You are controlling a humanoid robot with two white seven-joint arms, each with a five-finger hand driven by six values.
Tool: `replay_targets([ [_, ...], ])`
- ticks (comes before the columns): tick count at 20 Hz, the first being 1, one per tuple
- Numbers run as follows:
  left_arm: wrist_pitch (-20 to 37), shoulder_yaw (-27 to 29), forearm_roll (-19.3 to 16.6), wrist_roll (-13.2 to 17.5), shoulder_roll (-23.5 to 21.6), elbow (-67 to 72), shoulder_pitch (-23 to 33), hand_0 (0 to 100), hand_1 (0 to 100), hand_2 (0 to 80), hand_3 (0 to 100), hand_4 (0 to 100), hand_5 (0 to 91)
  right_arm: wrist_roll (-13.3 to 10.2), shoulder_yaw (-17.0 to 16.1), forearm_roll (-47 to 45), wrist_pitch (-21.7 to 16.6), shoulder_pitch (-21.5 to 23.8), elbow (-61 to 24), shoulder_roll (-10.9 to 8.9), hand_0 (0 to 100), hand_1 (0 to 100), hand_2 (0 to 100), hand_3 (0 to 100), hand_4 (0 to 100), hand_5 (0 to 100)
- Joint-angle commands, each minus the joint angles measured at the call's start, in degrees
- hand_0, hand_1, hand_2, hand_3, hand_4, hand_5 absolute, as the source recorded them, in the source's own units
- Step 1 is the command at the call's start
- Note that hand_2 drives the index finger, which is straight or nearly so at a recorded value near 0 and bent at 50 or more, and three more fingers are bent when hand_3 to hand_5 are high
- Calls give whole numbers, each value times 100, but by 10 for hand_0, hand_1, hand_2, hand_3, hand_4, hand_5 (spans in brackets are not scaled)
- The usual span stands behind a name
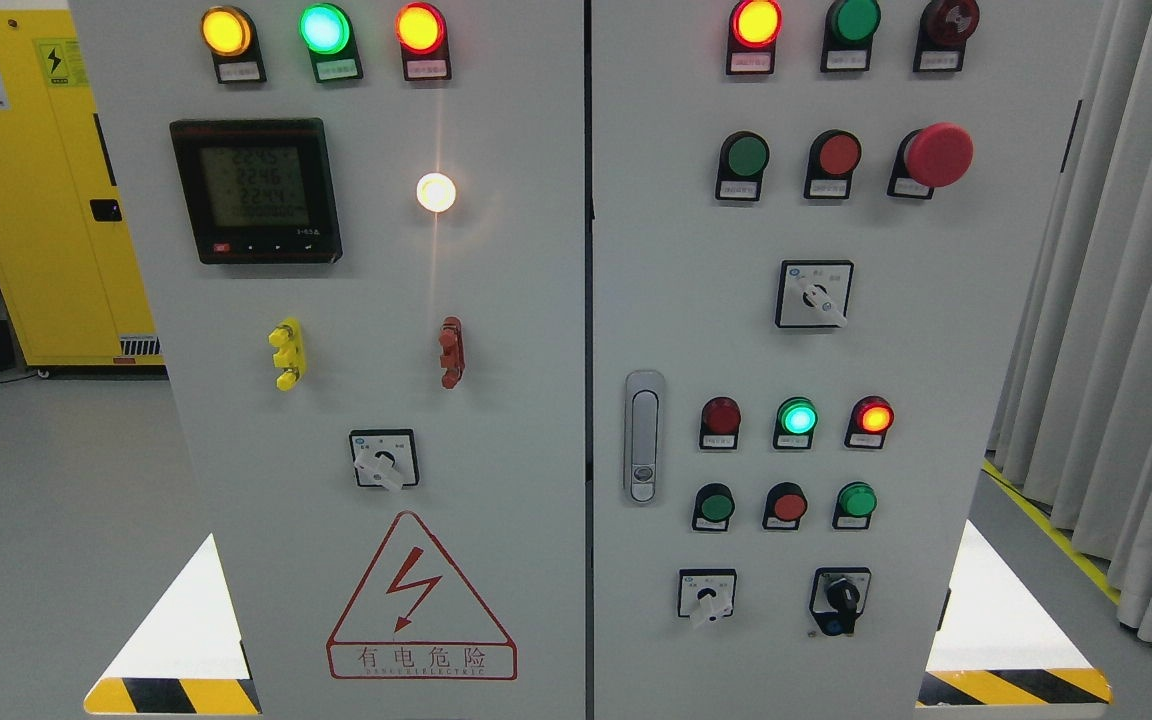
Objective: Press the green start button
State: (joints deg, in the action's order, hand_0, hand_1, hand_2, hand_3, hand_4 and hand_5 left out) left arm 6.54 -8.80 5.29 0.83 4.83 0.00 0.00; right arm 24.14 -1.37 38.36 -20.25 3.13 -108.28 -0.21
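Grey cabinet [526,300] (buttons, lamps, switches)

Matt grey painted metal cabinet [496,300], glossy plastic green button [743,155], cloth curtain [1126,300]

Warning triangle [421,600] on left cabinet door: 有电危险. Meter display [256,188]: digits blurred. Button labels illegible.

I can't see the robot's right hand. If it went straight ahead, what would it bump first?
The right hand is not in view, so where it points cannot be told. Going straight forward, it would probably meet the right cabinet door first; nothing shows in front of it.
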Motion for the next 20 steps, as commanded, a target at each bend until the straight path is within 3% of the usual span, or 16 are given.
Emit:
replay_targets([
  [1, 5, -7, -1, -4, 123, -158, -158, 120, 556, 0, 0, 0, 0, -304, -74, 874, -76, -962, -729, -137, 262, 539, 0, 587, 594, 584],
  [5, 5, -7, -1, -4, 123, -158, -158, 120, 556, 0, 0, 0, 0, -313, -65, 1172, -84, -1095, -712, -146, 298, 573, 0, 710, 690, 748],
  [10, -4, -7, -1, -4, 123, -158, -158, 120, 556, 0, 0, 0, 0, -304, -65, 1542, -76, -1314, -431, -146, 349, 609, 0, 753, 736, 886],
  [20, 5, -7, -1, -4, 123, -158, -158, 120, 556, 0, 0, 0, 0, -296, -30, 1912, -67, -1622, 52, -146, 422, 617, 0, 757, 739, 893],
])
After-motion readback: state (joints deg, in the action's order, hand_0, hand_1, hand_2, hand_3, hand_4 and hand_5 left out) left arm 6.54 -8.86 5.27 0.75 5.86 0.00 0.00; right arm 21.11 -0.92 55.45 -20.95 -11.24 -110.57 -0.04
